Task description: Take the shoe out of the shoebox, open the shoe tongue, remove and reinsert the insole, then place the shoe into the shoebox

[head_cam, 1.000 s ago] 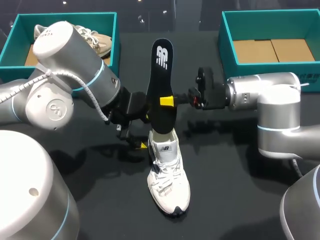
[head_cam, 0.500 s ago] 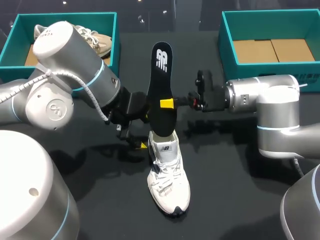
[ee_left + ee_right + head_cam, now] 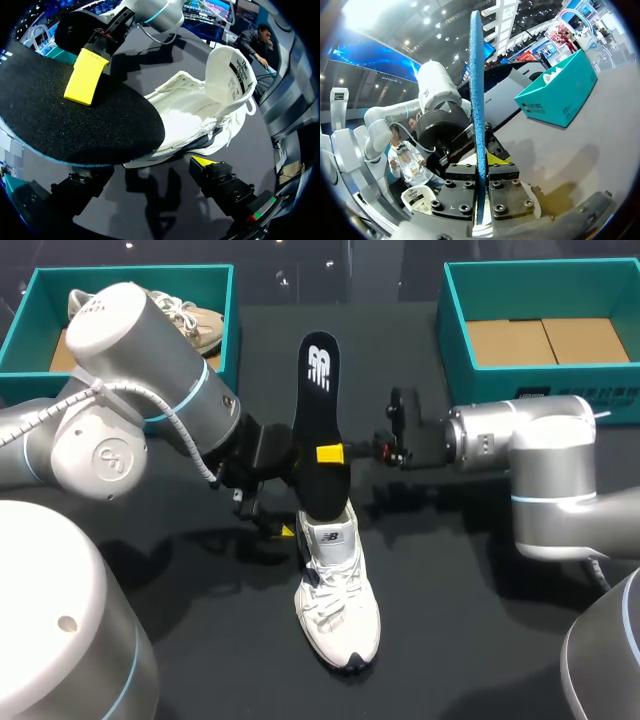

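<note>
A white sneaker (image 3: 337, 590) stands on the black table, toe toward me, its tongue pulled up. The black insole (image 3: 318, 420) stands nearly upright with its lower end just above the shoe's opening. My right gripper (image 3: 330, 452) is shut on the insole at mid-length; in the right wrist view the insole's blue edge (image 3: 477, 100) runs up between the two pads. My left gripper (image 3: 290, 502) is open at the shoe's heel, on its left side. In the left wrist view the shoe (image 3: 200, 120) lies ahead of the gripper (image 3: 145, 172), under the insole (image 3: 75, 115).
A teal box (image 3: 30, 315) at the back left holds a beige shoe (image 3: 190, 320). Another teal box (image 3: 460, 315) at the back right shows a bare cardboard floor. My right arm's body (image 3: 530, 460) stretches across the right half of the table.
The right gripper has lowered the insole a little toward the shoe and shifted it slightly left. The left arm and the shoe have stayed in place.
</note>
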You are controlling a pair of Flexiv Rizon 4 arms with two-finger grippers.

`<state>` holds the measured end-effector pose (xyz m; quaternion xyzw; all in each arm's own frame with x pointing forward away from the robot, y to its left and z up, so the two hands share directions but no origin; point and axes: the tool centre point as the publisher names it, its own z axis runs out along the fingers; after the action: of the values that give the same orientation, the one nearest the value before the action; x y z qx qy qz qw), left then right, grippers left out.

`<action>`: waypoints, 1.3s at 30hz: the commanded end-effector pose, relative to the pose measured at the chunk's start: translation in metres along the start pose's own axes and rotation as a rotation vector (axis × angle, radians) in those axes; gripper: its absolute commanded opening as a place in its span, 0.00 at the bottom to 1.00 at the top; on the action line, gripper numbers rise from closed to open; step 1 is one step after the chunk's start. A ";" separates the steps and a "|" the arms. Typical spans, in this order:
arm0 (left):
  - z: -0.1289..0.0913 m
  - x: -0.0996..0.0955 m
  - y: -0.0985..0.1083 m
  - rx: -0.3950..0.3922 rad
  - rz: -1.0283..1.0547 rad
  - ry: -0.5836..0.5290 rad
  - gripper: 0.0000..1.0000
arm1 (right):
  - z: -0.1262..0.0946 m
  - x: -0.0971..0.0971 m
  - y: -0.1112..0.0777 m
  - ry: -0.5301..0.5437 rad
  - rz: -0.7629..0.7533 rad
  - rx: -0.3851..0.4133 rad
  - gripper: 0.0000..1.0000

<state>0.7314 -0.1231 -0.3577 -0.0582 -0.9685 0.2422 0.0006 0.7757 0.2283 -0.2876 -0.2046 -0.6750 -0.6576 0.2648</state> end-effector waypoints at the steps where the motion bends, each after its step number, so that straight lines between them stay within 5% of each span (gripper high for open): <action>1: 0.001 0.000 0.000 -0.002 0.001 -0.001 1.00 | 0.004 0.003 -0.001 -0.012 0.005 0.005 0.00; 39: 0.001 0.000 0.000 -0.002 0.001 -0.001 1.00 | 0.004 0.007 -0.034 -0.029 0.101 0.030 0.00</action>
<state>0.7314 -0.1231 -0.3577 -0.0582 -0.9685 0.2422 0.0006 0.7510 0.2287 -0.3051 -0.2442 -0.6774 -0.6305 0.2898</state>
